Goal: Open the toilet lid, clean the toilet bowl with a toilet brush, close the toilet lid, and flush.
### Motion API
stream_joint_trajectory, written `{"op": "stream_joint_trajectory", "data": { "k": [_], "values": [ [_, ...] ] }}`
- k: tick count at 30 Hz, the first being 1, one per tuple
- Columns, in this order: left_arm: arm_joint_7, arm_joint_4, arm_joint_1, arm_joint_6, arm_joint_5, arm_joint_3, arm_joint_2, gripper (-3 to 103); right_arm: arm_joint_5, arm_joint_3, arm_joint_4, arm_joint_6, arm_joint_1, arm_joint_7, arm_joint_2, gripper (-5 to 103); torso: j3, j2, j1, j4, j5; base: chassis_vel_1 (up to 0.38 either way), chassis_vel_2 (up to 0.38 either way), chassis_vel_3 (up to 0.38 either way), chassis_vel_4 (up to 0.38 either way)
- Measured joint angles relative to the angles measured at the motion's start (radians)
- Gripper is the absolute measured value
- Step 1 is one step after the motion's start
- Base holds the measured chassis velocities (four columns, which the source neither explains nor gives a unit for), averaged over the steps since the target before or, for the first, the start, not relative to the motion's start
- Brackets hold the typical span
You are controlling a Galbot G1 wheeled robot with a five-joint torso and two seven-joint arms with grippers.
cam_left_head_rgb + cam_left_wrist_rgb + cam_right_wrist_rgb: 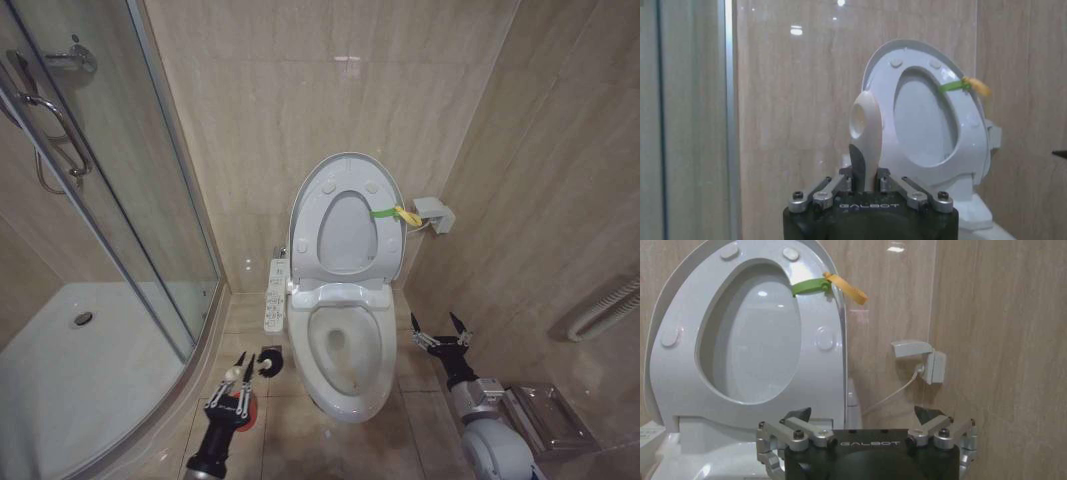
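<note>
The toilet lid (347,238) stands raised against the back wall with the ring seat up in front of it, and a yellow-green strap (393,213) hangs at its edge. Below it the white toilet bowl (347,402) lies uncovered. My left gripper (240,368) hovers over the floor left of the bowl, shut on the toilet brush's pale handle (864,131). A black round thing lies on the floor beside its fingertips, and a red round thing shows below the gripper. My right gripper (440,335) hangs open to the right of the bowl, holding nothing. The lid (750,340) also shows ahead of the right gripper (863,416).
A glass shower enclosure (110,210) with a curved tray fills the left side. The narrow button panel (276,293) sits on the bowl's left flank. A white wall box (434,213) with a cable is right of the lid. A metal holder (545,415) lies at the lower right.
</note>
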Motion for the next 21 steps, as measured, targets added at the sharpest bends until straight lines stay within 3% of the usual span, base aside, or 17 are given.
{"op": "stream_joint_trajectory", "data": {
  "k": [5, 8, 12, 21],
  "values": [
    [0.033, 0.005, 0.017, -0.023, -0.026, -0.019, 0.027, 19, 0.0, 0.0, 0.0, 0.0, 0.0, 0.0, 0.0, 100, 0.0, 0.0, 0.0, -0.0001, 0.0, 0.0, 0.0, 0.0, 0.0],
    [0.099, 0.022, 0.018, -0.05, -0.056, -0.038, 0.044, 19, 0.0, 0.0, 0.0, 0.0, 0.0, 0.0, 0.0, 100, 0.0, 0.0, 0.0, -0.0001, 0.0, 0.0, 0.0, 0.0, 0.0],
    [0.137, 0.044, 0.01, -0.055, -0.117, -0.059, 0.057, 19, 0.0, 0.0, 0.0, 0.0, 0.0, 0.0, 0.0, 100, 0.0, 0.0, 0.0, -0.0001, 0.0, 0.0, 0.0, 0.0, 0.0],
    [0.145, 0.085, 0.011, -0.04, -0.192, -0.085, 0.061, 19, 0.0, 0.0, 0.0, 0.0, 0.0, 0.0, 0.0, 100, 0.0, 0.0, 0.0, -0.0001, 0.0001, 0.0, 0.0, 0.0, 0.0]
  ]
}}
